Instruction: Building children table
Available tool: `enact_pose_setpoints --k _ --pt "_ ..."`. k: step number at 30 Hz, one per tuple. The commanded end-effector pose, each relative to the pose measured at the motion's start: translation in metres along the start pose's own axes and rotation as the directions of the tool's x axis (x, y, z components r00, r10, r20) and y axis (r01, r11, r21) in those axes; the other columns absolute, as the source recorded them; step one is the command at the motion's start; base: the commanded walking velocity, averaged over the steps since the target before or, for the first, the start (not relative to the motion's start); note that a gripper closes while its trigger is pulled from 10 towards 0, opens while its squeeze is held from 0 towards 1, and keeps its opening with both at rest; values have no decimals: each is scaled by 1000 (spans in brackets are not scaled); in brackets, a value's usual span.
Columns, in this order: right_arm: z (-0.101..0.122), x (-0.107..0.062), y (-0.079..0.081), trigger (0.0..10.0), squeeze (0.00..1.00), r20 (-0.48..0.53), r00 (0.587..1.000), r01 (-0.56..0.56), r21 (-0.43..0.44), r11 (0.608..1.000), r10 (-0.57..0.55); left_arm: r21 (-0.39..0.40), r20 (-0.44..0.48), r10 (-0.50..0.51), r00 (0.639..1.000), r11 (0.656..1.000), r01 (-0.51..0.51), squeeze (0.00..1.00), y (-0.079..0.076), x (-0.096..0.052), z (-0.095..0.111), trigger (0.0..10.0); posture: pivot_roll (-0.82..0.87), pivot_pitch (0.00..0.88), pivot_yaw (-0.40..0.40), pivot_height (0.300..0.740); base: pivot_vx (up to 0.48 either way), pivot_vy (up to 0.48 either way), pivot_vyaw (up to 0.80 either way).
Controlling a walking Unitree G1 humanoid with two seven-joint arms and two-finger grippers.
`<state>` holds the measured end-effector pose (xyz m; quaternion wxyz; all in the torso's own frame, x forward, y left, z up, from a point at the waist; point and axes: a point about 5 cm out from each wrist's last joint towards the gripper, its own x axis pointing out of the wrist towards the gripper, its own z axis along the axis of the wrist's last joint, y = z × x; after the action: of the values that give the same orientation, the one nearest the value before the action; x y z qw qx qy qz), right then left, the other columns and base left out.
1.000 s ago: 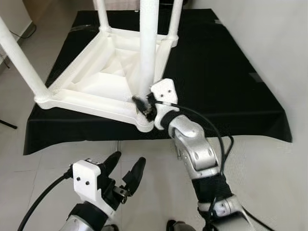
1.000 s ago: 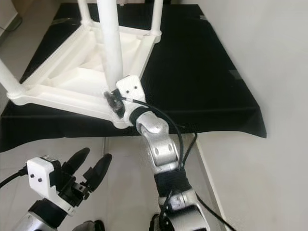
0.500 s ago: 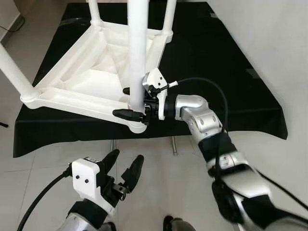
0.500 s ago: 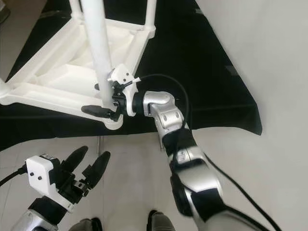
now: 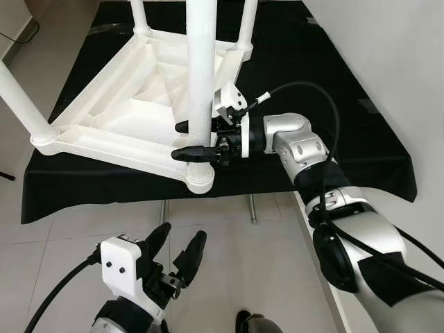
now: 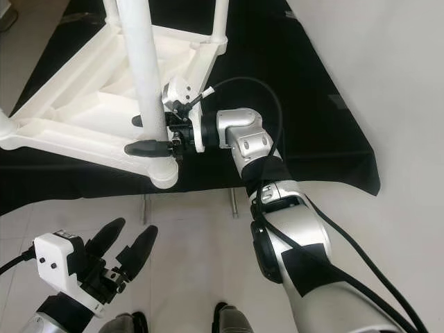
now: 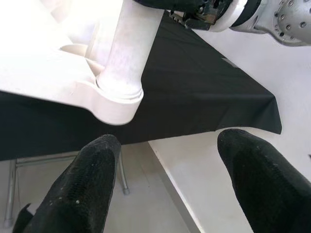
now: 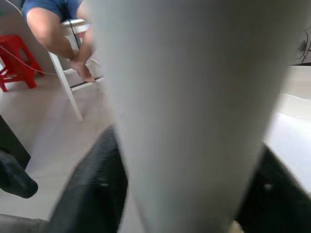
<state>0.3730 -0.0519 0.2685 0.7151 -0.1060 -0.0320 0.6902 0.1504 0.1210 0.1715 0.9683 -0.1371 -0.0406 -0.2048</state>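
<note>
Our left gripper [image 5: 175, 252] is held a little above table height, fingers spread and holding nothing, short of the table's edge. Ahead of it the white children's table [image 5: 125, 132] lies upside down on the black cloth [image 5: 312, 83], its legs pointing up. The near corner socket [image 5: 199, 182] overhangs the cloth's front edge, and the near leg [image 5: 201, 62] stands in it.

Our right gripper [image 5: 191, 141] reaches in from the right with a black finger on each side of that leg, low down, just above the socket. In the right wrist view the leg passes between both fingers [image 8: 92, 189], so we judge them closed on it, though how tight we cannot tell.

We take the step in hand to be seating or turning this leg into its socket. To do it well we should keep the grip low, where it is, so the leg stays in line with the socket and does not lever sideways. We should press straight down along the leg, since the corner hangs past the support and could tip. Our free left gripper could brace the frame [image 5: 104, 142] from below or at the side. A person's legs [image 8: 58, 34] and a red stool [image 8: 17, 60] show in the background of the right wrist view.
</note>
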Motion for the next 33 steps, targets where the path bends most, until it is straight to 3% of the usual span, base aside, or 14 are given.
enact_pose_setpoints --k 1,6,8,12,13,15,17,22,26,27,29,30,31,33 --pt "-1 4 2 0 0 7 1000 -29 -2 1000 29 -6 -4 0 1000 1000 0 0 -3 -3 1 10000 37 252 -61 740 0 0 0" --pt "-4 -3 -5 0 0 22 992 126 -14 992 -126 -10 -3 0 1000 1000 0 0 -4 -3 1 10000 29 257 -70 740 0 0 0" --pt "-11 -9 -12 0 0 -2 941 338 8 941 -338 -11 -1 1 1000 1000 -1 0 -4 -3 2 10000 33 262 -78 740 0 0 0" --pt "-18 -12 -16 0 0 -29 882 471 34 882 -470 -10 1 1 1000 1000 -1 0 -4 -3 2 10000 33 262 -78 740 0 0 0" --pt "-31 2 -2 0 0 -17 734 677 89 730 -679 -9 3 3 1000 1000 -2 0 -4 -4 4 10000 28 276 -57 740 0 0 0" --pt "-38 15 32 0 0 -31 516 854 99 511 -856 -7 3 -3 1000 1000 3 0 -2 -3 6 10000 17 281 -29 740 0 0 0" --pt "-36 19 40 0 0 -29 466 881 105 461 -884 -6 1 -8 1000 1000 8 0 -1 -2 6 10000 17 281 -29 740 0 0 0" --pt "-30 26 26 0 0 8 465 881 97 464 -885 -3 -15 -18 1000 1000 18 0 3 -1 4 10000 24 259 -6 740 0 0 0" --pt "-26 21 16 0 0 -2 416 907 77 415 -909 -1 -19 -20 1000 1000 20 0 6 0 2 10000 24 251 -5 740 0 0 0" --pt "-22 18 16 7922 0 -14 400 915 57 399 -916 6 -14 -16 1000 1000 16 0 7 2 2 10000 23 242 -13 740 0 0 0" --pt "-20 19 18 10000 0 -17 416 909 53 414 -909 9 -12 -13 1000 1000 13 0 7 3 2 10000 25 241 -14 740 0 0 0" --pt "-19 19 19 10000 0 -20 427 903 52 426 -904 10 -11 -12 1000 1000 12 0 7 3 2 10000 25 241 -14 740 0 0 0" --pt "-16 21 20 10000 890 -2 476 878 59 475 -880 12 -11 -11 1000 1000 12 0 7 3 2 10000 27 239 -14 740 0 0 0" --pt "-10 27 20 10000 1000 39 582 807 90 583 -812 12 -12 -12 1000 1000 12 0 7 3 2 10000 33 236 -14 740 0 0 0"
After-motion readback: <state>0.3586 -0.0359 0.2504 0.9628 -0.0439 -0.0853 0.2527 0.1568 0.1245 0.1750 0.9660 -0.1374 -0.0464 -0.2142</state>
